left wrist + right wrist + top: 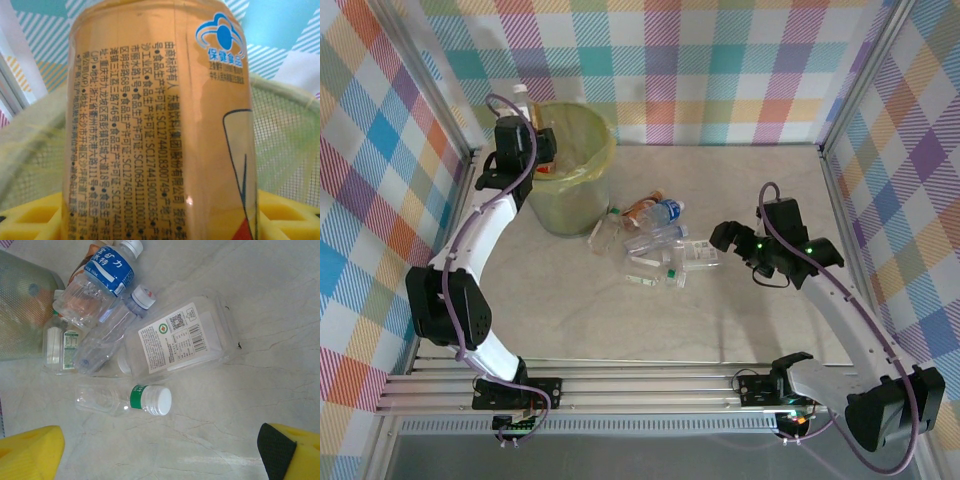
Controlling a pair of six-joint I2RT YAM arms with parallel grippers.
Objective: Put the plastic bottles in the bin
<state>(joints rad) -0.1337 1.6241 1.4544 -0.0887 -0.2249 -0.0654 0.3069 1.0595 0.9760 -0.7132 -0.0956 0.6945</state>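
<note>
left gripper [538,150], upper left: holding orange-labelled plastic bottle [160,125] over round pale-green bin [598,128] | right gripper [723,238]: jaws wide, open pale table [760,180] behind, clear bottles [655,245] centre-frame

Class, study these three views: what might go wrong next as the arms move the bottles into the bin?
1. The orange-labelled bottle held in the left jaws sits near the rim of the bin; released off-centre, it might fall outside.
2. The right jaws hang open to the right of the overlapping bottles; closing could catch two or nudge the green-collared bottle away.
</note>
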